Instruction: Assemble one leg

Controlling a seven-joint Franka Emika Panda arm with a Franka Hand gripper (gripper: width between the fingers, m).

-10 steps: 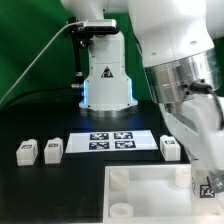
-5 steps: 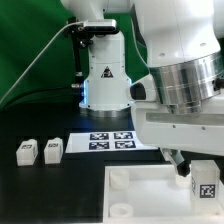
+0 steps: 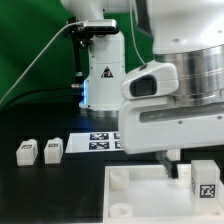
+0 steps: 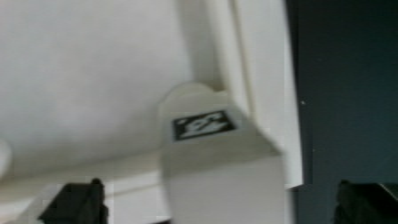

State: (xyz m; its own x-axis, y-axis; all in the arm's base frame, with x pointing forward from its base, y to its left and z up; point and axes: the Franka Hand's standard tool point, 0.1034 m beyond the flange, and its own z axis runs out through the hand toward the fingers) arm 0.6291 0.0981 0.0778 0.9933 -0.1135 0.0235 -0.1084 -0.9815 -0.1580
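Observation:
A leg (image 3: 204,184), a small white block with a black-and-white tag, stands upright at the corner of the white rimmed panel (image 3: 140,196) on the exterior view's right. In the wrist view the same leg (image 4: 222,150) rises between my two dark fingertips (image 4: 75,200), with a gap on each side. My gripper (image 4: 222,205) is open around the leg and does not touch it. In the exterior view the gripper (image 3: 188,166) hangs just above the leg, mostly hidden by the arm's body. Two more legs (image 3: 27,152) (image 3: 52,149) lie on the black table at the exterior view's left.
The marker board (image 3: 101,141) lies behind the panel, partly covered by the arm. The robot base (image 3: 105,80) stands at the back. A round socket (image 3: 120,178) shows at the panel's near-left corner. A green backdrop lies behind.
The arm's wrist has turned and swung toward the exterior view's left, now covering the marker board's right part and the leg beside it. The leg at the panel's corner has stayed in place.

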